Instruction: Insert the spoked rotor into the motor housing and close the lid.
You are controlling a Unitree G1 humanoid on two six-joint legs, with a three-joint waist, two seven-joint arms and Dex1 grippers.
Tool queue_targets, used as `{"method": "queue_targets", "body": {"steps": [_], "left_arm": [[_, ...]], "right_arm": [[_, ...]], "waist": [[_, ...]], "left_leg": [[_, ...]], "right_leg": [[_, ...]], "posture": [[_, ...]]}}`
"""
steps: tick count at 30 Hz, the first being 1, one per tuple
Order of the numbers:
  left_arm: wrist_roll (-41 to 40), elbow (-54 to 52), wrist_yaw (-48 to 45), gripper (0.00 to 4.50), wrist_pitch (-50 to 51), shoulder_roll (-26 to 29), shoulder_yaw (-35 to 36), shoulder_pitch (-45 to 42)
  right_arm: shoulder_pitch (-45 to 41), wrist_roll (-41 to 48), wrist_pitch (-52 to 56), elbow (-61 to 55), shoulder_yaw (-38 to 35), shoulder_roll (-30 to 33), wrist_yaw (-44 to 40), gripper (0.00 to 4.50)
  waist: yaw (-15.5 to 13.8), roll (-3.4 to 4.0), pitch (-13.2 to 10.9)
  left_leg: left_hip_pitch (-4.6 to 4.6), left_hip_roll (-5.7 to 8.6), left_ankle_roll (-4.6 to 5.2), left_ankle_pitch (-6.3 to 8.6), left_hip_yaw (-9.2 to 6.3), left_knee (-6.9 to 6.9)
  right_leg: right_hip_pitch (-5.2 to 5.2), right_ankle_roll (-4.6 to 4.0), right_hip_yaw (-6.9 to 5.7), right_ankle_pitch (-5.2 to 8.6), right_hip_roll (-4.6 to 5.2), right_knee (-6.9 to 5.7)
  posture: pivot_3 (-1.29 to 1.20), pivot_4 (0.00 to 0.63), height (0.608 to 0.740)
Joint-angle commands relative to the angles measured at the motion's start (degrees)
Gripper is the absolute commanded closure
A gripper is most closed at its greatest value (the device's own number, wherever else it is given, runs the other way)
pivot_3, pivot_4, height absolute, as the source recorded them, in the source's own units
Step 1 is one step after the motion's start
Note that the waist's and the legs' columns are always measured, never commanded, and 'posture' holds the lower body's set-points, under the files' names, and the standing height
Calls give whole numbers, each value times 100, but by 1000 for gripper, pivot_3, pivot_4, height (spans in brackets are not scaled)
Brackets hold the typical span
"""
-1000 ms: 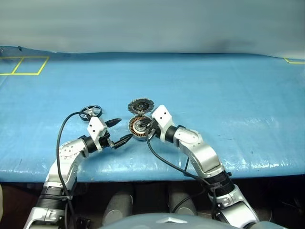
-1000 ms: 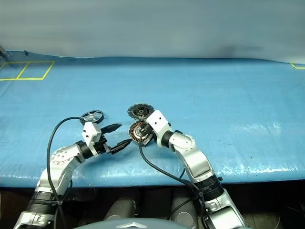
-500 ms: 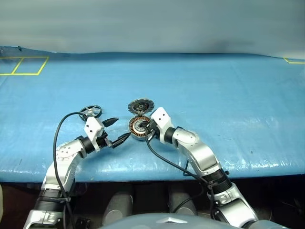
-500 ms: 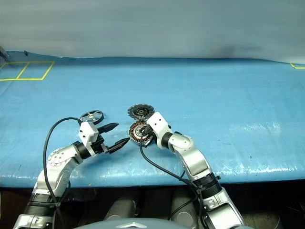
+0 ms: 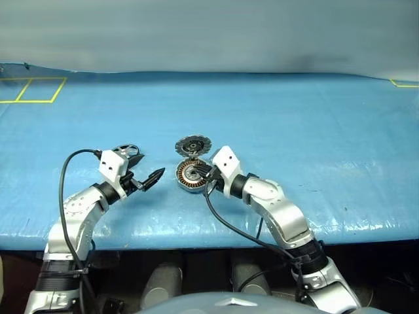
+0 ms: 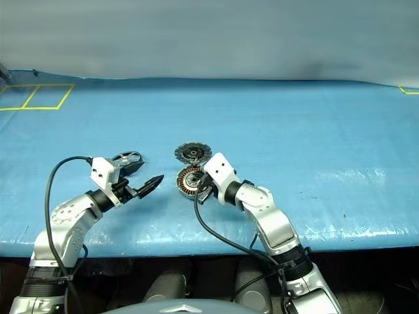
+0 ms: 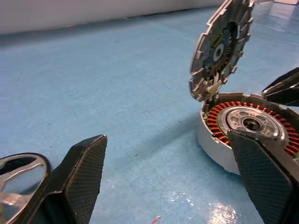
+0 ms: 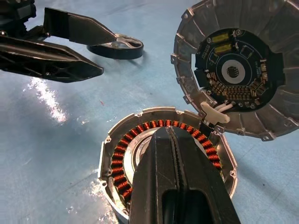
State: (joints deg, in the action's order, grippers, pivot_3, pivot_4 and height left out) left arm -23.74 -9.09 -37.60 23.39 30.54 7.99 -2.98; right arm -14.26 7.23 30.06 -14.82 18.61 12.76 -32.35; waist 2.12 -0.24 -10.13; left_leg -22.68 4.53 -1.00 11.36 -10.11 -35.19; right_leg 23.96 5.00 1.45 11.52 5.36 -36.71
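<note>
The motor housing (image 5: 189,174) lies on the blue table with its copper windings (image 8: 121,158) showing. Its lid (image 5: 192,144) stands open, hinged at the far side, with its circuit face (image 8: 236,70) toward me. My right gripper (image 8: 172,135) is shut, and its tips rest over the housing's central hub. The spoked rotor (image 6: 128,158) lies flat to the left, partly behind my left wrist. My left gripper (image 5: 156,176) is open with nothing between its fingers (image 7: 86,172). It hangs between the rotor (image 7: 18,177) and the housing (image 7: 243,126), pointing at the housing.
A yellow tape square (image 5: 33,90) marks the table's far left corner. The table's front edge (image 5: 196,237) runs just below both arms. Black cables (image 5: 226,226) loop from each wrist. A wide stretch of blue table lies to the right.
My left gripper has drawn back to the left, away from the housing and nearer the rotor, still open. The right gripper has kept its place on the housing.
</note>
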Motion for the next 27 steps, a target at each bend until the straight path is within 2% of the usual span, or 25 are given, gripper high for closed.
{"method": "queue_targets", "body": {"steps": [1, 4, 7, 8, 11, 13, 15, 18, 21, 27], "left_arm": [[-387, -596, 165, 0, 719, 306, 418, -201], [-550, -855, 333, 0, 1273, 600, 633, -446], [-591, -908, 138, 0, 1927, 1249, 571, -756], [-404, -834, -22, 0, 2190, 1704, 299, -948], [42, -442, -442, 0, 2495, 2595, -395, -1496], [522, 80, -927, 0, 2423, 3137, -1061, -2027], [947, 482, -1324, 0, 2324, 3435, -1662, -2475], [1520, 1040, -1930, 0, 2186, 3543, -2432, -3220], [2154, 1941, -2365, 0, 2014, 3287, -3093, -4083], [2903, 2870, -2821, 0, 1639, 2849, -3638, -4864]], "right_arm": [[42, 132, -52, -379, -102, 56, -47, 4488], [94, 144, -40, -420, -134, 101, -8, 4488], [124, 132, -42, -436, -119, 80, 44, 4488], [133, 141, -47, -464, -88, 41, 63, 4488], [134, 162, -59, -502, 0, -61, 88, 4488], [133, 170, -76, -494, 77, -125, 81, 4488], [136, 181, -71, -466, 123, -155, 64, 4488], [132, 210, -21, -420, 182, -156, 7, 4488], [62, 182, 14, -342, 272, -89, -109, 4488], [83, 231, 87, -403, 265, 34, -210, 4488]], "waist": [[-2, -2, -1], [-5, -4, -2], [-1, -7, -4], [-1, -15, -8], [10, -18, -11], [6, -21, -11], [24, -21, -11], [29, -23, -12], [22, -30, -15], [76, -40, -21]], "left_leg": [[0, -1, 0, 0, 0, 0], [0, -4, -1, 0, -3, -2], [0, -3, -1, 0, -2, -2], [1, -3, -1, 0, -1, -1], [-1, -1, -10, 5, 5, 0], [1, -1, -11, 5, 9, 3], [0, -4, -18, 8, 9, 4], [-4, -7, -22, 10, 14, 11], [-13, -11, -30, 15, 12, 11], [-25, -14, -32, 16, 13, 8]], "right_leg": [[0, -2, 0, 1, -1, -1], [0, -20, -4, 12, -3, -3], [0, -21, -4, 12, -5, -4], [0, -21, -4, 12, -6, -4], [8, -25, -5, 14, -18, -9], [11, -26, -4, 15, -18, -13], [15, -25, -6, 14, -35, -12], [29, -18, -3, 9, -38, -15], [37, -18, -3, 9, -46, -15], [48, -18, -1, 9, -51, -15]], "posture": [[0, 150, 740], [0, 150, 740], [0, 150, 740], [0, 150, 740], [0, 150, 740], [0, 150, 740], [0, 150, 740], [0, 150, 740], [0, 150, 740], [0, 150, 740]]}}
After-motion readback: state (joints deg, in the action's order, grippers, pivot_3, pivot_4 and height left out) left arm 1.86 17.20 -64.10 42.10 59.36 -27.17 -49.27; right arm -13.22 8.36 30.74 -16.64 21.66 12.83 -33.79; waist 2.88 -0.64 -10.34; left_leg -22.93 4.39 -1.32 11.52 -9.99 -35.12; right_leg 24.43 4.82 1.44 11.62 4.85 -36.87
